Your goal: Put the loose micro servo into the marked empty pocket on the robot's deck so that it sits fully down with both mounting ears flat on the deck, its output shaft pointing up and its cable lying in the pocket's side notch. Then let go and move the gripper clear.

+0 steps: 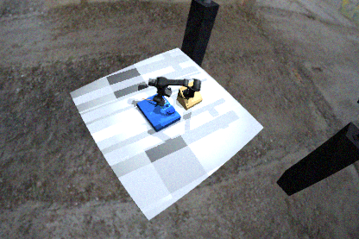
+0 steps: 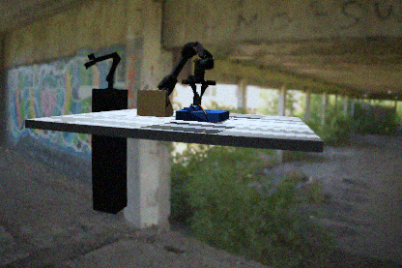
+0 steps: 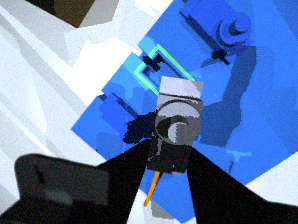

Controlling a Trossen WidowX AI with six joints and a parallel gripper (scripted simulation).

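My gripper (image 1: 160, 102) (image 2: 197, 104) (image 3: 168, 148) points down over the blue deck (image 1: 157, 122) (image 2: 215, 116) (image 3: 272, 100) and is shut on the loose micro servo (image 3: 177, 125). In the wrist view the servo's round top and shaft face the camera, and its orange cable (image 3: 151, 190) trails from the near end. The pocket's green outline (image 3: 176, 62) lies just beyond the servo's far end, which covers its near corner. The servo's long side is turned at an angle to the outline. The side notch and the exact height over the deck cannot be made out.
Two blue fitted servos stand on the deck, one upper right (image 3: 220, 25) and one to the left (image 3: 117, 114) of the held servo. A tan block (image 1: 190, 100) (image 2: 153, 103) stands beside the deck. A black pillar (image 1: 199, 30) (image 2: 109, 174) stands beyond the table.
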